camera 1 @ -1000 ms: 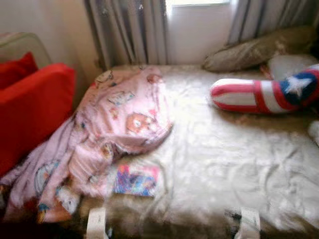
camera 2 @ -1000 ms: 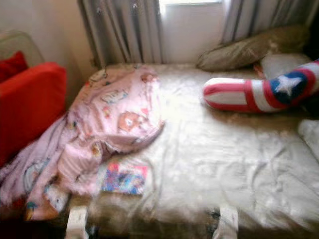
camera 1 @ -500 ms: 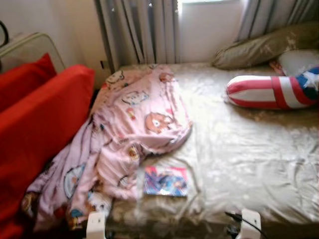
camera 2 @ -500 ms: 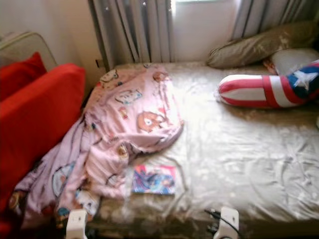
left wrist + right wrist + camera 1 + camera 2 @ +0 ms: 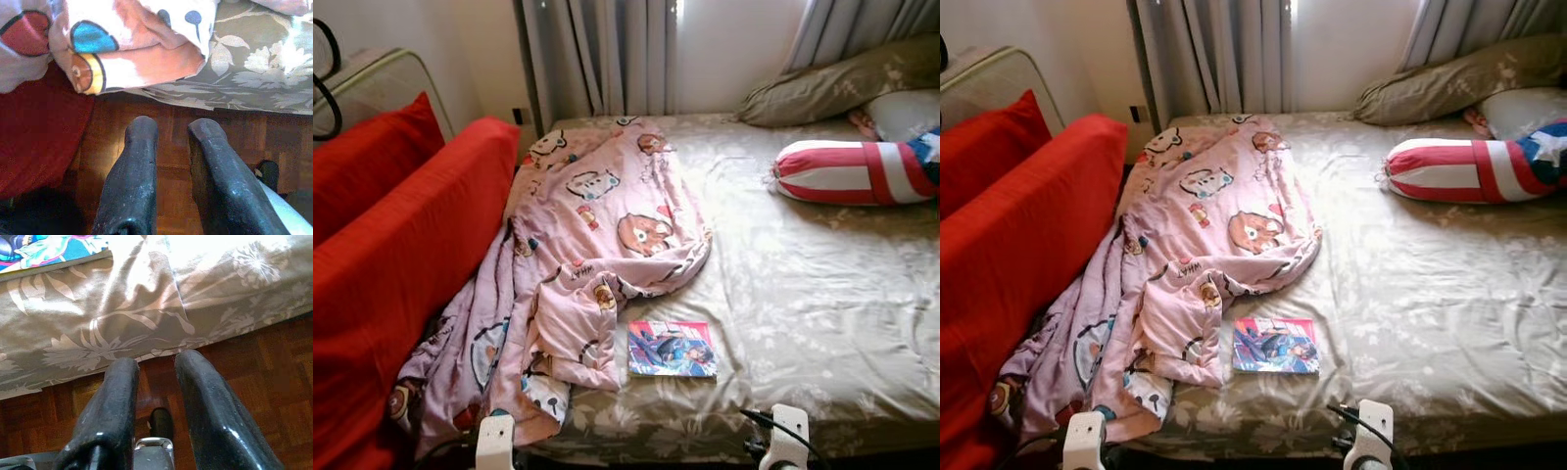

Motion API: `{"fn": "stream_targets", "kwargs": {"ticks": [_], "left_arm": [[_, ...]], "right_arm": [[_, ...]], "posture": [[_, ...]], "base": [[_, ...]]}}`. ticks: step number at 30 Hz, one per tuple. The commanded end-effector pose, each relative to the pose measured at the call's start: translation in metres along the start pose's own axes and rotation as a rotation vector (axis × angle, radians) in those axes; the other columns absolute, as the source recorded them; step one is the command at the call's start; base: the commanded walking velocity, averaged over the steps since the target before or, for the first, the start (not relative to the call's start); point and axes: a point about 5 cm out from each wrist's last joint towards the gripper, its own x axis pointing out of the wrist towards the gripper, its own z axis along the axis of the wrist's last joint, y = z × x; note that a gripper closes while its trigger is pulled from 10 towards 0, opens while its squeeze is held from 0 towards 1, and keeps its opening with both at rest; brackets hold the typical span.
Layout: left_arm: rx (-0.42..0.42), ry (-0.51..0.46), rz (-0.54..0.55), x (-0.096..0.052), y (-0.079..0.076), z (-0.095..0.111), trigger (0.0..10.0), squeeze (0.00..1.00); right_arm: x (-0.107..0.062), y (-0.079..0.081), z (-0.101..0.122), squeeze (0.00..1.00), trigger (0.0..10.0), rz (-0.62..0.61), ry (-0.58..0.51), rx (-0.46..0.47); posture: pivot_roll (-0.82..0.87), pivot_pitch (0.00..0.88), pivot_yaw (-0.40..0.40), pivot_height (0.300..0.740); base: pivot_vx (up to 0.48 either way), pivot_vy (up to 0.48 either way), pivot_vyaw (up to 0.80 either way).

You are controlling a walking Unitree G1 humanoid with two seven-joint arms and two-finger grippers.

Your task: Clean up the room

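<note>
A pink cartoon-print blanket (image 5: 597,225) lies crumpled on the left side of the bed (image 5: 822,294) and spills over its near left corner toward the floor. A colourful thin book (image 5: 672,349) lies flat on the floral sheet beside the blanket's lower edge. Both arms hang low at the bed's near edge. My left gripper (image 5: 173,129) is open over the wooden floor, just below the hanging blanket corner (image 5: 122,44). My right gripper (image 5: 156,362) is open and empty, below the sheet edge near the book (image 5: 54,249).
A red sofa (image 5: 401,264) stands tight against the bed's left side. A red-white striped bolster with a star (image 5: 852,171) and two pillows (image 5: 832,88) lie at the far right. Curtains (image 5: 597,59) hang behind the bed. The floor is wood parquet (image 5: 274,396).
The whole picture has shifted and sharpened, so the camera has moved and turned left. Blanket, book and pillows lie as before. The arms have moved left too.
</note>
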Motion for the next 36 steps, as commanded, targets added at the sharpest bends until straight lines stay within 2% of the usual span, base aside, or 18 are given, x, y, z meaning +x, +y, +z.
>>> {"fn": "stream_targets", "kwargs": {"ticks": [1,6,13,18,22,26,28,31,36], "left_arm": [[0.023,0.001,0.005,0.000,0.002,-0.001,10.0,0.00],[0.019,0.002,0.004,-0.001,0.002,-0.001,10.0,0.00],[-0.012,-0.003,0.002,-0.001,0.001,-0.002,10.0,0.00],[-0.026,-0.014,-0.009,-0.001,0.000,-0.001,10.0,0.00],[-0.027,-0.049,-0.032,-0.001,-0.002,0.002,10.0,0.00],[-0.054,-0.087,-0.038,-0.001,-0.003,0.005,10.0,0.00],[-0.108,-0.142,-0.028,-0.002,-0.003,0.008,10.0,0.00],[-0.144,-0.182,-0.031,-0.003,-0.004,0.010,10.0,0.00],[-0.113,-0.243,-0.053,-0.005,-0.005,0.015,10.0,0.00]], "right_arm": [[0.000,-0.001,-0.001,0.00,10.0,0.000,0.003,-0.011],[0.000,0.000,-0.001,0.00,10.0,0.005,0.004,-0.020],[0.000,0.002,0.000,0.00,10.0,0.019,-0.005,-0.046],[0.003,0.010,0.016,0.00,10.0,0.053,-0.065,-0.078],[0.005,0.021,0.040,0.00,10.0,0.116,-0.156,-0.085],[0.005,0.026,0.050,0.00,10.0,0.162,-0.205,-0.104],[0.004,0.030,0.064,0.00,10.0,0.190,-0.274,-0.117],[0.003,0.030,0.078,0.00,10.0,0.204,-0.345,-0.111],[-0.004,0.025,0.103,0.00,10.0,0.176,-0.513,-0.078]], "posture": [[0.04,0.000,0.041,0.740],[0.04,0.000,0.042,0.740],[0.04,0.000,0.042,0.740],[0.04,0.000,0.036,0.740],[0.03,0.000,0.031,0.740],[0.03,0.000,0.025,0.740],[0.03,0.000,0.017,0.740],[0.03,0.000,0.012,0.740],[0.03,0.000,0.009,0.740]], "base": [[0.000,-0.439,0.00],[0.000,-0.424,0.00],[0.000,0.000,0.00],[0.000,0.000,0.45],[0.000,0.000,0.54],[0.000,0.000,0.00],[0.000,0.000,0.00],[0.000,0.000,0.00],[0.000,0.000,0.00]]}}
